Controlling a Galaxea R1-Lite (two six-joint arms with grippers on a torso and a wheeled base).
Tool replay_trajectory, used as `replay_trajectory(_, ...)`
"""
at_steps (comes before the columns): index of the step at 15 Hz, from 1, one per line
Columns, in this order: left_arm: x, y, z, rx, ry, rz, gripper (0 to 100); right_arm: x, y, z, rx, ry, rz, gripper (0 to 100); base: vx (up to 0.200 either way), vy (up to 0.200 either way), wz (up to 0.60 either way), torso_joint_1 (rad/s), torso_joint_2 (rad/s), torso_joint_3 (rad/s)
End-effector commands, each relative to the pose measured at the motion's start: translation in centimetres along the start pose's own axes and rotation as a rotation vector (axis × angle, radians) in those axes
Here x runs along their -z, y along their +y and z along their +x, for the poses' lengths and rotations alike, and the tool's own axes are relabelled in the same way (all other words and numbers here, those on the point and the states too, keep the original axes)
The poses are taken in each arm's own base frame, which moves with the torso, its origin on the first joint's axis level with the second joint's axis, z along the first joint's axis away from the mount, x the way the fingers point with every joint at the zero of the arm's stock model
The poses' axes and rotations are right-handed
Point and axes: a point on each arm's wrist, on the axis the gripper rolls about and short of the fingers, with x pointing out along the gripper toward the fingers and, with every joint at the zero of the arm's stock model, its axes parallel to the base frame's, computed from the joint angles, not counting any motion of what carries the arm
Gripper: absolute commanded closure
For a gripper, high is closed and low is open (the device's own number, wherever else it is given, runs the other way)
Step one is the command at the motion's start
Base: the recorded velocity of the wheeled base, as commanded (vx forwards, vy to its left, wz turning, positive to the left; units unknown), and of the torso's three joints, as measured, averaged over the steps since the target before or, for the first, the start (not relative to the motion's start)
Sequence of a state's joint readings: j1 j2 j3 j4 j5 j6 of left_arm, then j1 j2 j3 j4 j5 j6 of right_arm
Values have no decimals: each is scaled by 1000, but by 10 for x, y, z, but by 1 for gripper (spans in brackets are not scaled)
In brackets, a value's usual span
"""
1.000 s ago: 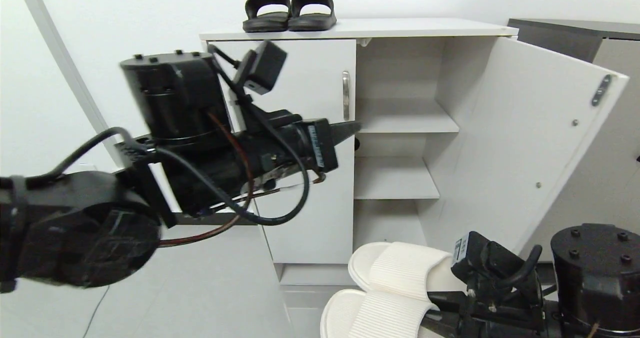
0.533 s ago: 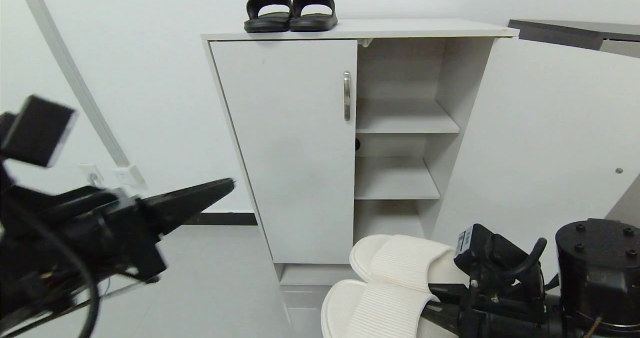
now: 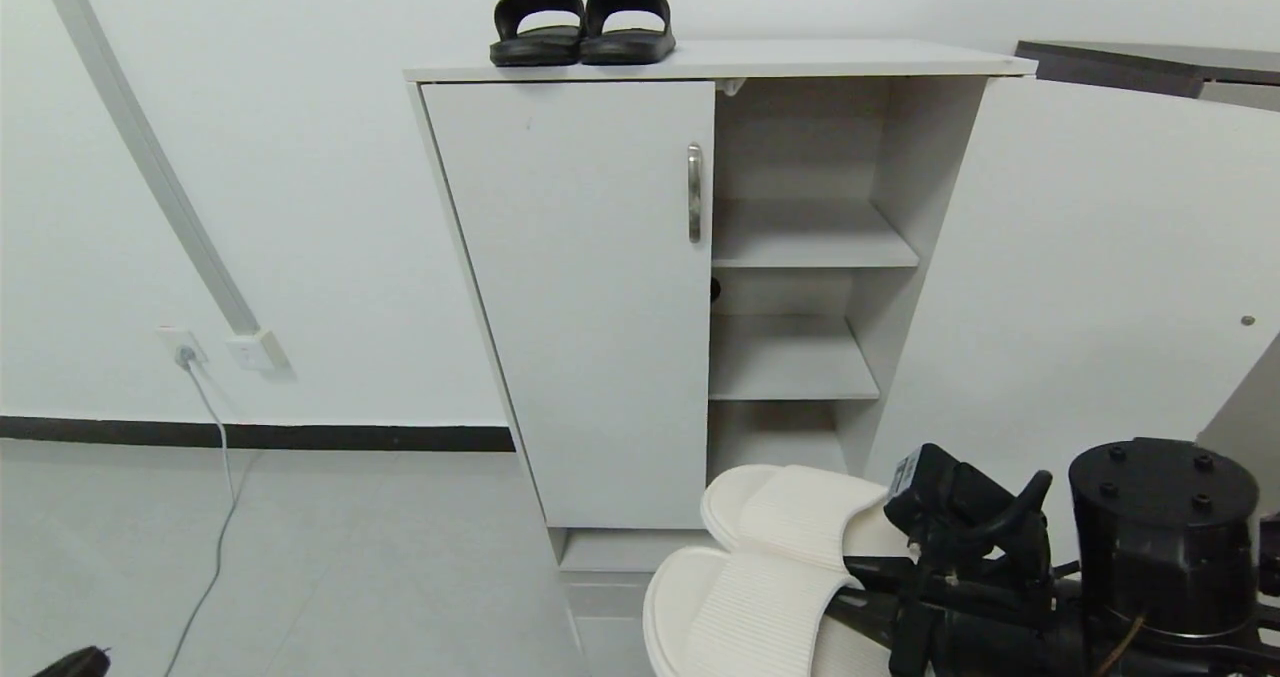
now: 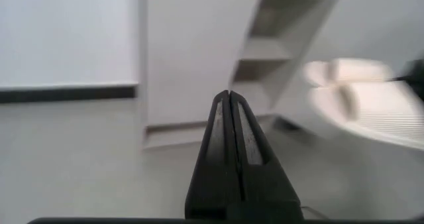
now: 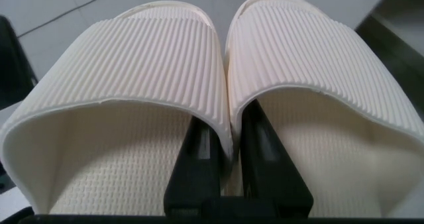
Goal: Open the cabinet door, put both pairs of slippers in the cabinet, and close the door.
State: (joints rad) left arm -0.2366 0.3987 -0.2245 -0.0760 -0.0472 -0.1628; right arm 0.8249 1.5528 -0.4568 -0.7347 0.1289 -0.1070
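Observation:
The white cabinet [image 3: 600,307] has its left door closed and its right door [image 3: 1080,277] swung wide open, baring two shelves [image 3: 800,242]. A pair of black slippers [image 3: 582,25] stands on the cabinet top. My right gripper [image 5: 228,138] is shut on the pair of white slippers [image 3: 780,557], pinching their inner walls together, low in front of the open compartment. My left gripper [image 4: 229,98] is shut and holds nothing, low over the floor to the cabinet's left, its tip [image 3: 75,662] at the head view's bottom corner. The white slippers [image 4: 371,98] also appear in the left wrist view.
A wall socket with a hanging cable [image 3: 185,352] sits on the wall at the left. A grey cabinet [image 3: 1150,62] stands behind the open door. Bare floor [image 3: 350,557] lies left of the cabinet.
My left arm dropped from in front of the cabinet down and to the left. The right door swung wider open. The right gripper with the white slippers shifted only slightly.

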Motion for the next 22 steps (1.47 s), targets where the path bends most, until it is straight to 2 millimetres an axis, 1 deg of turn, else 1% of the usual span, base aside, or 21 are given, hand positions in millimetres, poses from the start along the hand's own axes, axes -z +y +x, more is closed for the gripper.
replay_trajectory(1,32,5,-16,-128,-73,12,100,3,0,3,-1,17,2,100,0,0,0,0,0,0)
replay_trajectory(3,50,7,-20,-167,-100,31,100,4,0,4,-1,22,3,100,0,0,0,0,0,0)
replay_trajectory(4,54,7,-20,-186,-103,33,100,4,0,5,-1,23,3,100,0,0,0,0,0,0)
replay_trajectory(5,68,8,-20,-251,-111,41,100,6,-1,6,-2,30,2,100,0,0,0,0,0,0)
replay_trajectory(7,70,7,-23,-277,-159,65,100,7,-1,8,-3,36,5,100,0,0,0,0,0,0)
replay_trajectory(8,71,5,-26,-241,-186,110,100,9,-1,11,-3,49,7,100,0,0,0,0,0,0)
replay_trajectory(11,72,5,-25,-206,-175,147,100,10,-2,14,0,40,6,100,0,0,0,0,0,0)
replay_trajectory(13,72,0,-25,20,-149,137,100,11,-2,16,1,42,7,100,0,0,0,0,0,0)
replay_trajectory(14,71,-1,-25,37,-146,127,100,12,-2,16,1,45,8,100,0,0,0,0,0,0)
replay_trajectory(15,72,-1,-25,24,-154,142,100,12,-2,16,0,46,8,100,0,0,0,0,0,0)
replay_trajectory(17,72,3,-25,-152,-169,160,100,12,-2,17,8,47,8,100,0,0,0,0,0,0)
replay_trajectory(18,73,7,-26,-304,-171,178,100,10,-4,19,57,48,6,100,0,0,0,0,0,0)
replay_trajectory(19,78,9,-26,-345,-113,182,100,12,-6,27,108,67,8,100,0,0,0,0,0,0)
replay_trajectory(20,78,8,-25,-337,-122,164,100,14,-7,35,158,75,15,100,0,0,0,0,0,0)
replay_trajectory(22,78,7,-25,-281,-120,172,100,18,-3,53,255,30,102,100,0,0,0,0,0,0)
